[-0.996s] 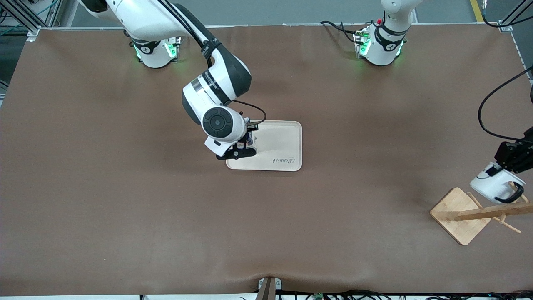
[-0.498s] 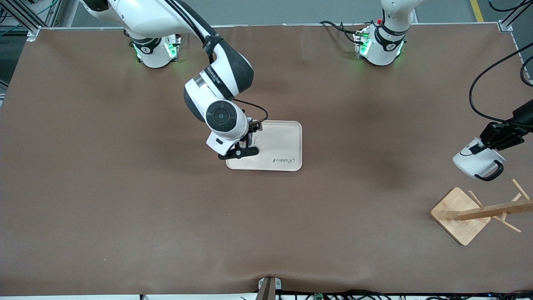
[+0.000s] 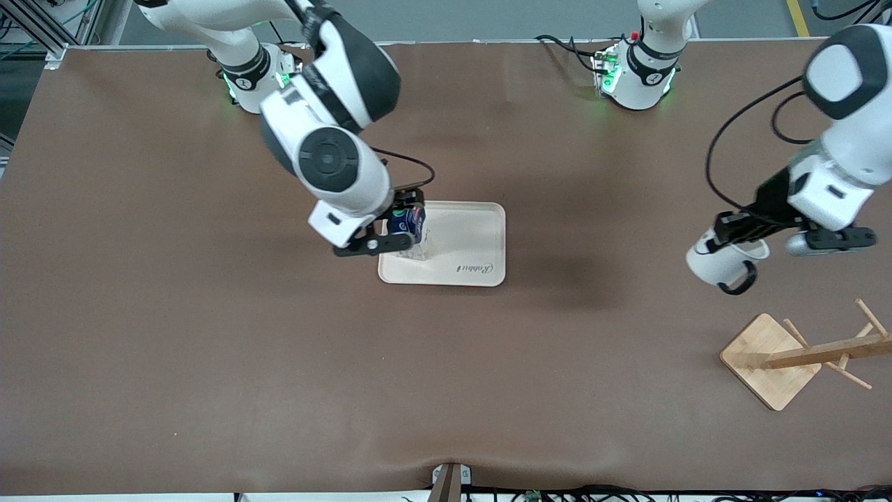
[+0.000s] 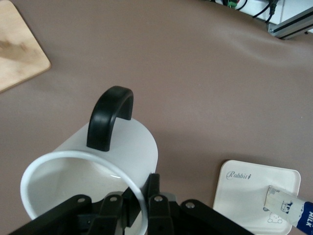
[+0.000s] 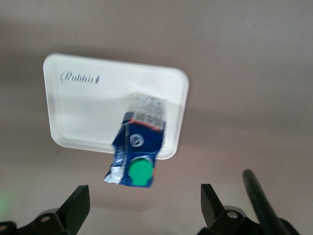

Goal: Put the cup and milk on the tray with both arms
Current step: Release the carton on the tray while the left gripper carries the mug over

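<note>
Right tool hung over the cream-white rectangular tray, fingers spread wide and empty. Below it, the blue-and-white gable-top milk carton with green cap stood on the tray. Left tool was clamped on the rim of the small white mug with black loop handle, in the air above the brown counter, near the wooden rack base.

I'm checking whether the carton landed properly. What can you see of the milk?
The milk is a small blue-and-white gable-top carton with a green round cap, looking like printed card. It stands on the tray, at the end toward the right arm's side. The open right pincer is above it and touches nothing. Whether it leans is unclear.
</note>
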Controlling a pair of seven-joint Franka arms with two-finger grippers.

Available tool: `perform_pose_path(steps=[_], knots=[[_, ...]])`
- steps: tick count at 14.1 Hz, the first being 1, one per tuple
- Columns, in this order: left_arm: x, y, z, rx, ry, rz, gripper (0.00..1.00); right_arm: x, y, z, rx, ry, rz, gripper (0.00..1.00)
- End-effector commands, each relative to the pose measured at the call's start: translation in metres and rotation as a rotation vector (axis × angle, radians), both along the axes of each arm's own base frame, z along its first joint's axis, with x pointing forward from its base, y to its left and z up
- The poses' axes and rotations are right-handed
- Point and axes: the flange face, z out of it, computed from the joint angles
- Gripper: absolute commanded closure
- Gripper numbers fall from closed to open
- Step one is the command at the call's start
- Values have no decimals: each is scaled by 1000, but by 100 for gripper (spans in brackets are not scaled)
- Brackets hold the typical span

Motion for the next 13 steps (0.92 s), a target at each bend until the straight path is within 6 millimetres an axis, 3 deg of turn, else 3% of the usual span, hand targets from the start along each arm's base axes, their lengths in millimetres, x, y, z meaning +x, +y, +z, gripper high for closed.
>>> perform_pose_path(steps=[1,5,6,9,13], knots=[[7,-52,-16,59,42,27,100,26,-57,38,0,9,-86,0],[-6,-138,-34,85,85,50,100,49,-157,91,11,-19,-230,0],[-12,-157,-41,78,104,50,100,55,-182,96,13,-24,-268,0],[-29,-212,-61,73,155,70,100,46,-245,135,1,-45,-333,0],[-54,-291,-95,118,188,138,100,44,-318,138,-2,-92,-154,0]])
